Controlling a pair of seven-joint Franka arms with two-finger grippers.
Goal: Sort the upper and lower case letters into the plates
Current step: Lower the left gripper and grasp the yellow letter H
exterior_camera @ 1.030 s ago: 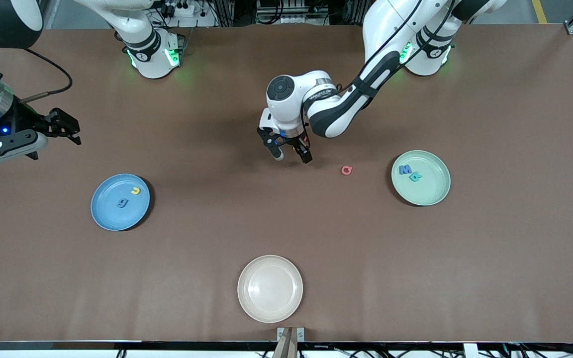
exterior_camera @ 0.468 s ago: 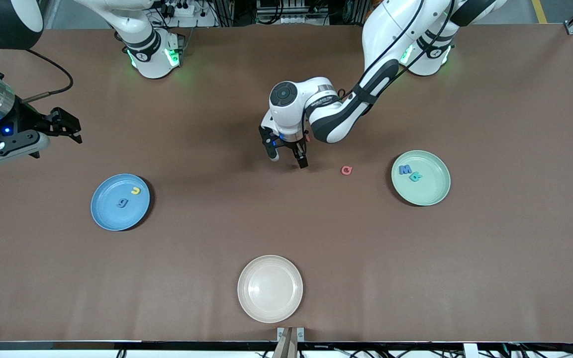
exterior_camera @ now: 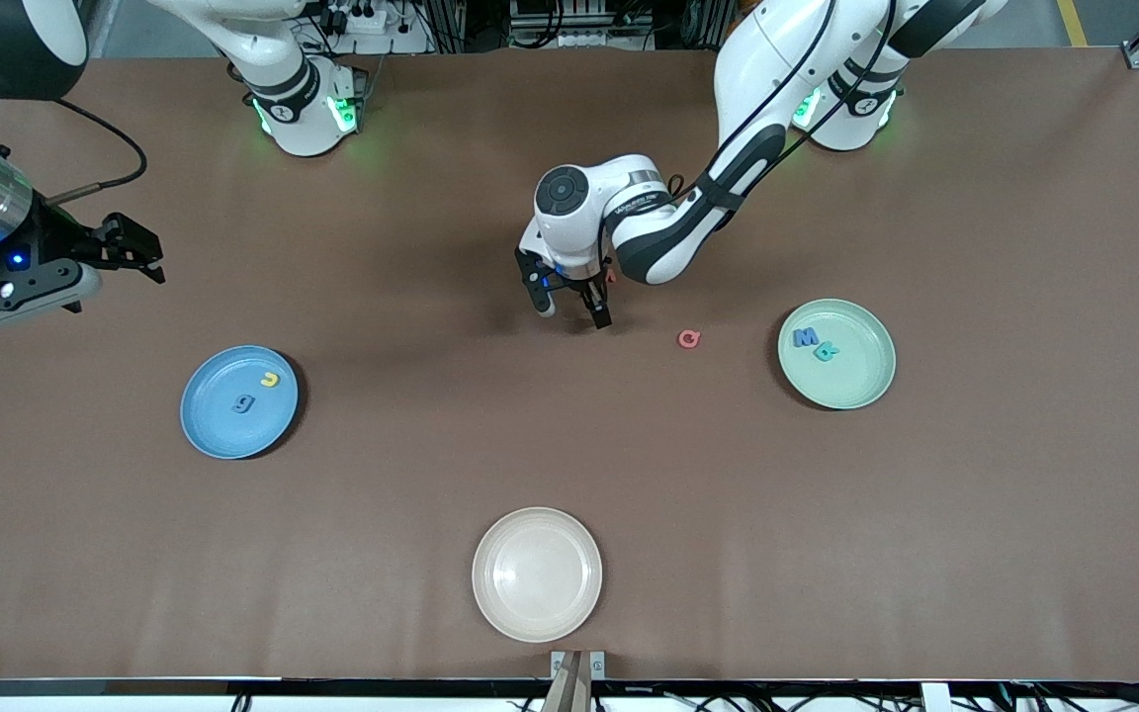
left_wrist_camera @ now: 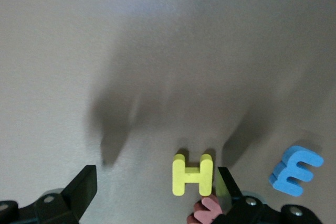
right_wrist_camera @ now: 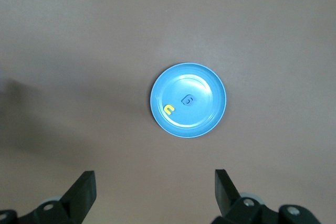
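The left gripper (exterior_camera: 574, 310) hangs low with fingers apart, a yellow H (left_wrist_camera: 192, 174) just beside one fingertip, seemingly lining up a pick for the mint plate (exterior_camera: 871, 388), while the right gripper (exterior_camera: 125, 253), also apart, waits above the blue plate (right_wrist_camera: 210, 121).

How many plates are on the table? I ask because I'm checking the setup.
3. The blue plate lies toward the right arm's end, the mint green plate toward the left arm's end, and the cream-white plate nearest the front camera. None appears hidden.
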